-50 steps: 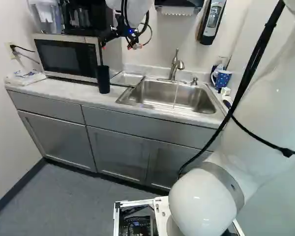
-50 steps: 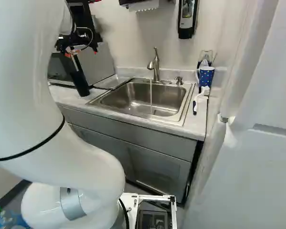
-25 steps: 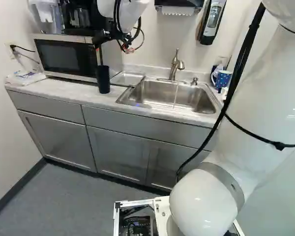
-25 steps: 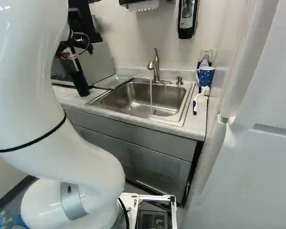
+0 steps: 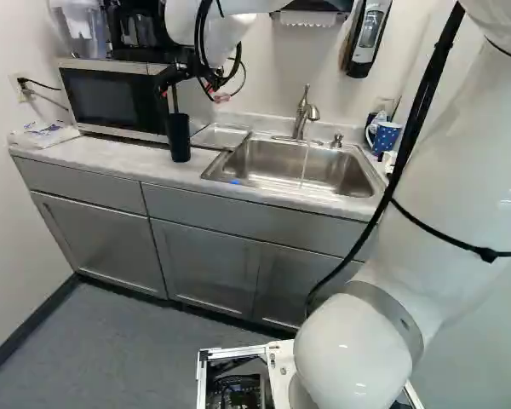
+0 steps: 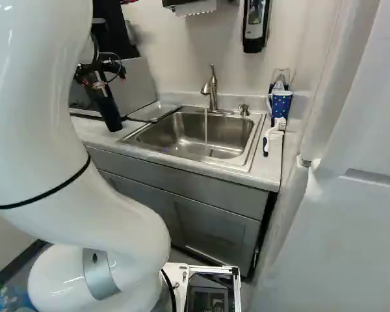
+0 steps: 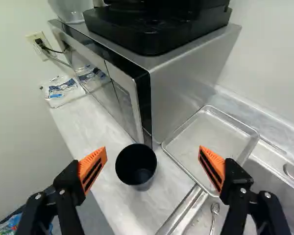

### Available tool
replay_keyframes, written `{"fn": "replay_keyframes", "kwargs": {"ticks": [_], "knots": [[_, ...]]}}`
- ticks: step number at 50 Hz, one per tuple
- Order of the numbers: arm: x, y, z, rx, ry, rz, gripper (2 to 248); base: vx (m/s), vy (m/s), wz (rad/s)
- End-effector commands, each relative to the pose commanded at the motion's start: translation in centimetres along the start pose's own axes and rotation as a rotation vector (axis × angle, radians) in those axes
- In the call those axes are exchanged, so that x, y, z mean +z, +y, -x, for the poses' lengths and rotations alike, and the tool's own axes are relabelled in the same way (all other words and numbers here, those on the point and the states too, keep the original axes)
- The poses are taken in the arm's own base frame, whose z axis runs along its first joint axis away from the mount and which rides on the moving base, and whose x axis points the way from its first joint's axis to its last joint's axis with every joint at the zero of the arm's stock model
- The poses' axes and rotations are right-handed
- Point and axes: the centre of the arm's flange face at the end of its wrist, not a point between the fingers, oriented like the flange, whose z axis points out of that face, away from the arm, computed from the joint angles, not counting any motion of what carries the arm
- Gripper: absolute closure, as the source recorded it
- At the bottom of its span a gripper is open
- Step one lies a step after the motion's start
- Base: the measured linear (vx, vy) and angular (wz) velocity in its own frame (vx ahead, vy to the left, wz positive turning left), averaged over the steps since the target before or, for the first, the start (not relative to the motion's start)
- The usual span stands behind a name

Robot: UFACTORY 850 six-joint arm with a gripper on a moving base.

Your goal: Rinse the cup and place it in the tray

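In the wrist view, the robot's gripper (image 7: 153, 151), fingers spread wide and empty, faces a black cup (image 7: 136, 165) upright on the counter (image 7: 90, 142), beside the microwave (image 7: 186, 71) and near the metal tray (image 7: 210, 139). The left base view shows the gripper has dropped closer to the cup over the past second; the cup and the base have not shifted. In the right base view, the gripper has likewise lowered, while water (image 6: 205, 133) runs from the faucet (image 6: 211, 88) into the sink (image 6: 182, 133). Grasping appears imminent, with rinsing and tray placement ahead.
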Motion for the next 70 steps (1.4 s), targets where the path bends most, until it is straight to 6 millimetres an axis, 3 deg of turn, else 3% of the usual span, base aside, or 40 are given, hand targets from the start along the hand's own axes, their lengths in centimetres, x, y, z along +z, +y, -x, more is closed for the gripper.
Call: {"fn": "replay_keyframes", "kwargs": {"ticks": [70], "knots": [[4.1,-2.0,4.7,-0.018,0.091,-0.032,3,0.000,0.000,0.000]]}}
